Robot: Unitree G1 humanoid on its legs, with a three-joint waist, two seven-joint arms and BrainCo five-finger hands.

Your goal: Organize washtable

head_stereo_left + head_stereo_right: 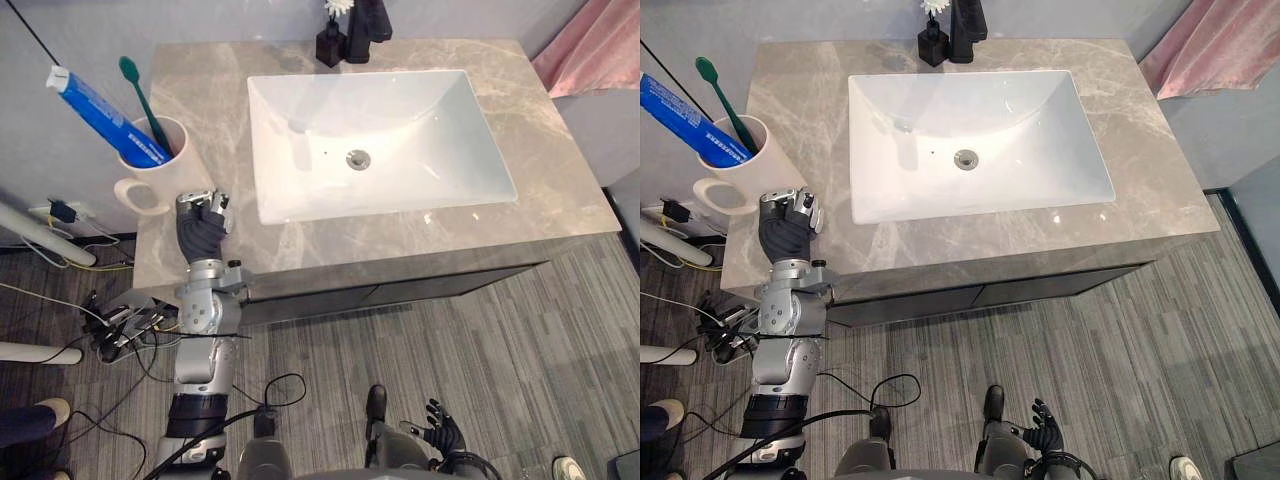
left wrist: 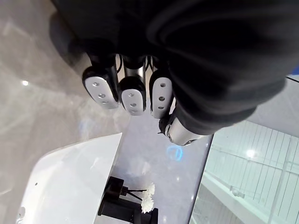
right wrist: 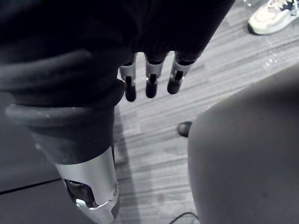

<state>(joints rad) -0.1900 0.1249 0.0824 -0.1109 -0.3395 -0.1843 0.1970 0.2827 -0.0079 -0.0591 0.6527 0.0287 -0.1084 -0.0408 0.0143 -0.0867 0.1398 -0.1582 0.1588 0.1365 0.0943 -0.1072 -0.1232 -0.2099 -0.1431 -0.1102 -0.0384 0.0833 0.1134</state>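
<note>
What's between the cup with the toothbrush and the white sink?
Nothing, just bare grey stone countertop between the cup and the sink, as the left eye view shows.

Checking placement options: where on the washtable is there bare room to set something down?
Bare counter right of the basin; also the rear left, between mug and bottle. Crowded: front left, where the left hand sits beside the mug.

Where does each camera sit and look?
Left eye view: head, looking down on washtable and sink; left robot hand fisted there, right robot hand low.
Right eye view: same, slightly aside.
Left wrist view: left wrist, past curled fingers toward the sink.
Right wrist view: right wrist, past straight fingers down at floor.
Shared: eye views and left wrist view show the sink.
</note>
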